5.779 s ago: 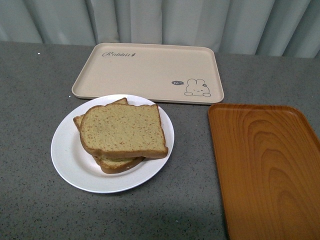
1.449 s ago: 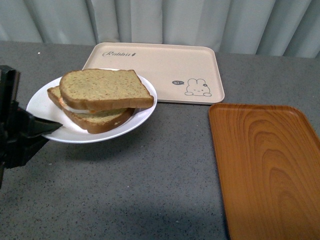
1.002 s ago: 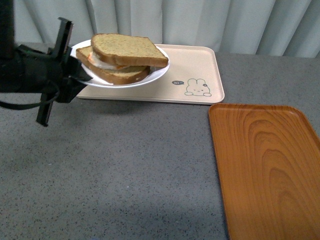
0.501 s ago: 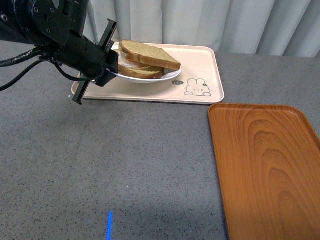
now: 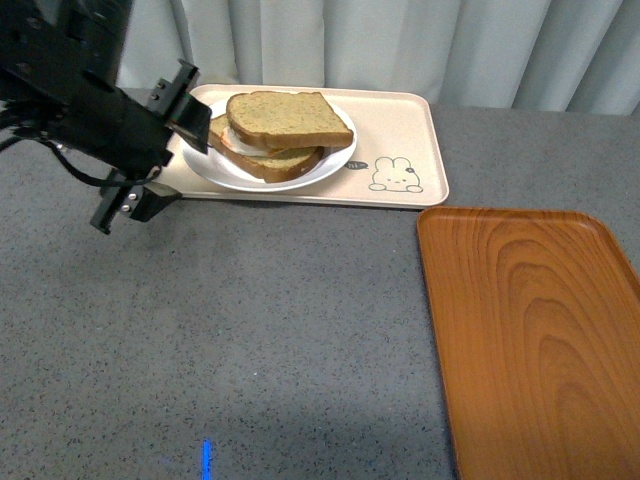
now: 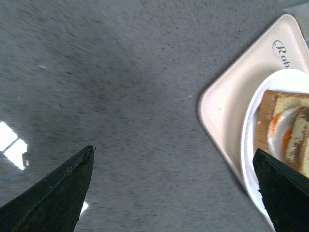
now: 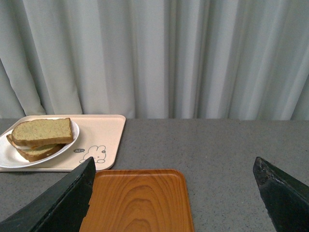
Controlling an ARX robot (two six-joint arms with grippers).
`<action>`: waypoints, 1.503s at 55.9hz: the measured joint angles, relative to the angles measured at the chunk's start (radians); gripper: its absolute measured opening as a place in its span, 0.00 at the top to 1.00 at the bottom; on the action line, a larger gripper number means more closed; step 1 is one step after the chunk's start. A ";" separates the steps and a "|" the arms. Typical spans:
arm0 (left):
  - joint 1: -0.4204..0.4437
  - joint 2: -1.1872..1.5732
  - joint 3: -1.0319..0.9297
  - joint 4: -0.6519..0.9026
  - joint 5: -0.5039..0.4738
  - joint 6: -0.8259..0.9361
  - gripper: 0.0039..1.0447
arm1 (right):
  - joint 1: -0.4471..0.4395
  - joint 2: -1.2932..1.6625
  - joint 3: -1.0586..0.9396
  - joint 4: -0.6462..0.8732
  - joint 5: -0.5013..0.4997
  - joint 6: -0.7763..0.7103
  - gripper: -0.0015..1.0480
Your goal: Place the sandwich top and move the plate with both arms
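Note:
The white plate rests on the beige rabbit-printed tray at the back of the table. On it lies the sandwich, with the plain tan sandwich top uppermost over an egg layer and a lower slice. My left gripper is open and empty just left of the plate's rim, apart from it. In the left wrist view the gripper spans bare table, with the plate by one finger. My right gripper is open and empty, out of the front view, above the orange tray.
The orange wood-grain tray lies at the right front. The grey speckled table spreads between the trays. A pale curtain hangs behind the table. The plate and sandwich top show far off in the right wrist view.
My left gripper lifted the plate with the sandwich from the table's front left, carried it back onto the beige tray, let it go and drew off to the left.

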 joint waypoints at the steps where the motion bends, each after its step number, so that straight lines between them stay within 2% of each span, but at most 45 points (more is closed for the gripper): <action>1: 0.004 -0.022 -0.028 0.007 -0.005 0.025 0.06 | 0.000 0.000 0.000 0.000 0.000 0.000 0.09; 12: 0.010 -0.055 -0.087 0.038 0.011 0.148 0.07 | 0.000 0.000 0.000 0.000 0.000 0.000 0.09; 16: 0.027 -0.011 -0.180 0.356 0.116 0.312 0.16 | 0.000 0.000 0.000 0.000 0.000 0.000 0.09; 18: 0.032 0.010 -0.264 0.573 0.152 0.438 0.23 | 0.000 0.000 0.000 0.000 0.000 0.000 0.09; 22: 0.032 0.015 -0.388 0.880 0.163 0.594 0.33 | 0.000 0.000 0.000 0.000 0.000 0.000 0.09; 25: 0.032 -0.021 -0.444 1.061 0.165 0.708 0.42 | 0.000 0.001 0.000 0.000 0.000 0.000 0.09; 30: 0.039 -0.119 -0.494 1.170 0.163 0.790 0.56 | 0.000 0.000 0.000 0.000 -0.001 0.000 0.09; 33: 0.042 -0.172 -0.529 1.172 0.159 0.822 0.65 | 0.000 0.000 0.000 0.000 0.000 0.000 0.09; 37: 0.040 -0.238 -0.602 1.144 0.162 0.849 0.82 | 0.000 0.000 0.000 0.000 0.000 0.000 0.09; 43: 0.039 -0.311 -0.652 1.114 0.163 0.858 0.97 | 0.000 0.000 0.000 0.000 0.000 0.000 0.09; 48: 0.039 -0.416 -0.698 1.067 0.163 0.864 0.96 | 0.000 0.000 0.000 0.000 0.000 0.000 0.09; 53: 0.039 -0.576 -0.723 0.917 0.162 0.867 0.96 | 0.000 0.000 0.000 0.000 0.000 0.000 0.09; 84: 0.039 -1.060 -0.830 0.558 0.162 0.873 0.96 | 0.000 0.000 0.000 0.000 0.000 0.000 0.09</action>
